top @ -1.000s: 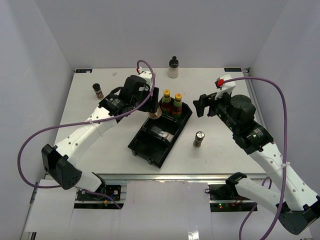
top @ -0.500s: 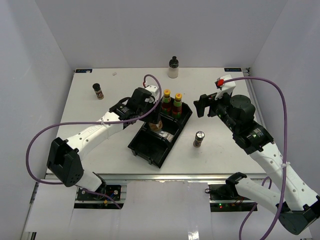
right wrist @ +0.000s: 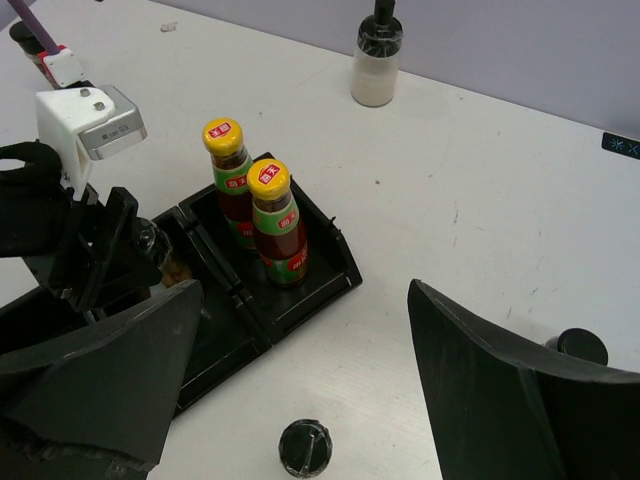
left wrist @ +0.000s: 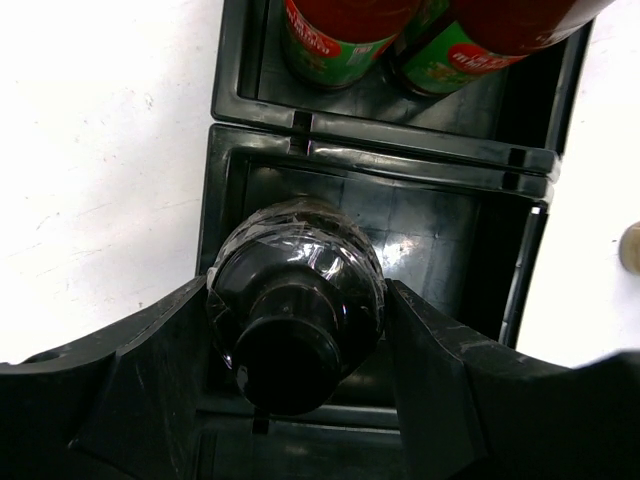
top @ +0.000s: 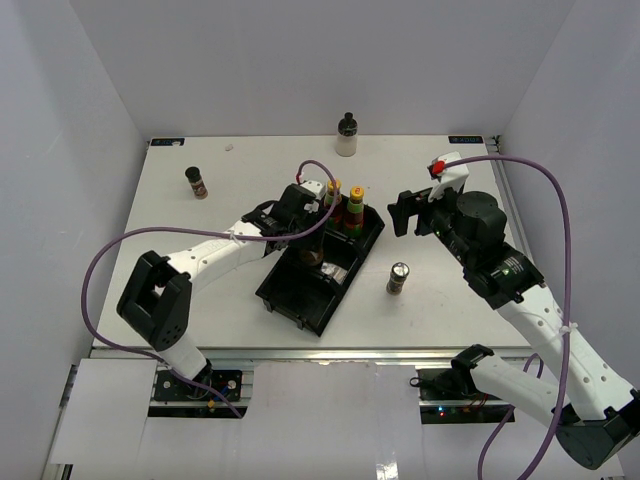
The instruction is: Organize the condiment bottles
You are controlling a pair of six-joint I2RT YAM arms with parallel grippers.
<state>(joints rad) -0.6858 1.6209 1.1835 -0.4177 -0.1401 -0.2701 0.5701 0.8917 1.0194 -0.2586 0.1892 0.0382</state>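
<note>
My left gripper [top: 312,243] is shut on a dark bottle with a black cap [left wrist: 296,300], held upright over the middle compartment of the black divided tray [top: 288,298]. I cannot tell if it touches the tray floor. Two red-sauce bottles with yellow caps [top: 333,200] [top: 355,208] stand in the tray's far compartment, and show in the right wrist view [right wrist: 228,170] [right wrist: 276,215]. My right gripper [top: 404,212] is open and empty, above the table to the right of the tray; it also shows in the right wrist view [right wrist: 303,300].
A dark jar with a silver lid [top: 398,277] stands on the table right of the tray. A cream-bodied bottle with a black top [top: 347,136] stands at the back edge. A small dark jar [top: 196,182] stands at the back left. Another black lid [right wrist: 582,346] shows by my right finger.
My left gripper has lowered the dark bottle toward the middle compartment. The right arm has barely moved.
</note>
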